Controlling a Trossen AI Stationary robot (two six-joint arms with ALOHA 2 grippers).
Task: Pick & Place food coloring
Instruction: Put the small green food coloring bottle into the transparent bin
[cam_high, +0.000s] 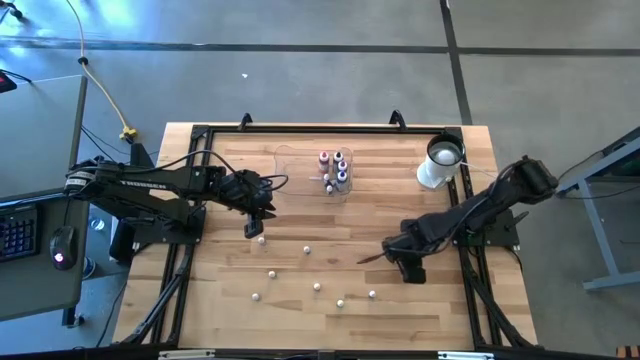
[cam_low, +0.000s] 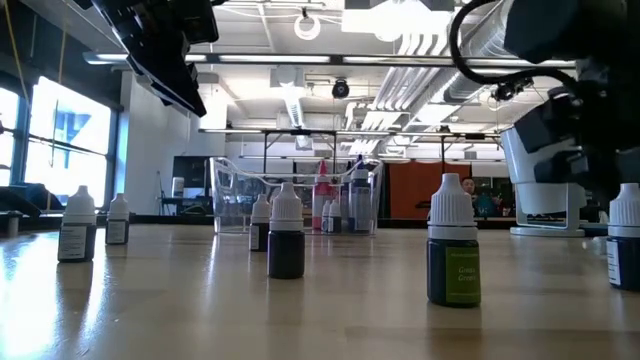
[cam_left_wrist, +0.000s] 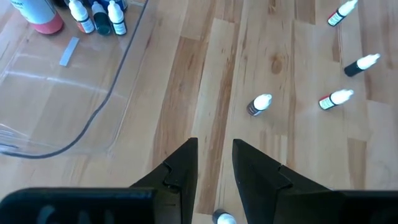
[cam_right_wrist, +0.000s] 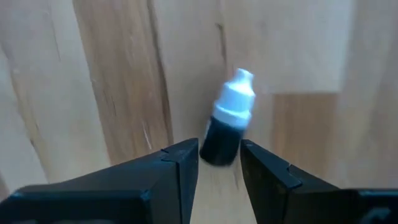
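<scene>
Several tiny food coloring bottles (cam_high: 317, 287) with white caps stand loose on the wooden table (cam_high: 230, 320). More of them stand in the clear tray (cam_high: 300, 165) at the far middle. My right gripper (cam_right_wrist: 220, 149) hangs over the table's right half (cam_high: 397, 255), shut on one dark bottle (cam_right_wrist: 227, 124). My left gripper (cam_left_wrist: 215, 144) hovers open above the left half (cam_high: 255, 222). One bottle's cap (cam_left_wrist: 225, 218) shows just under its fingers, apart from them. My right gripper has the dark bottle's lower body (cam_right_wrist: 217, 146) pinched between its two fingers, one on each side. The white cap (cam_right_wrist: 236, 99) sticks out past the fingertips, away from the wrist. Whether the bottle is clear of the table does not show.
A white round cup (cam_high: 438, 165) stands at the far right, near my right arm. Black frame rails (cam_high: 320, 128) run along the table's edges. Bare wood lies between the loose bottles and the tray.
</scene>
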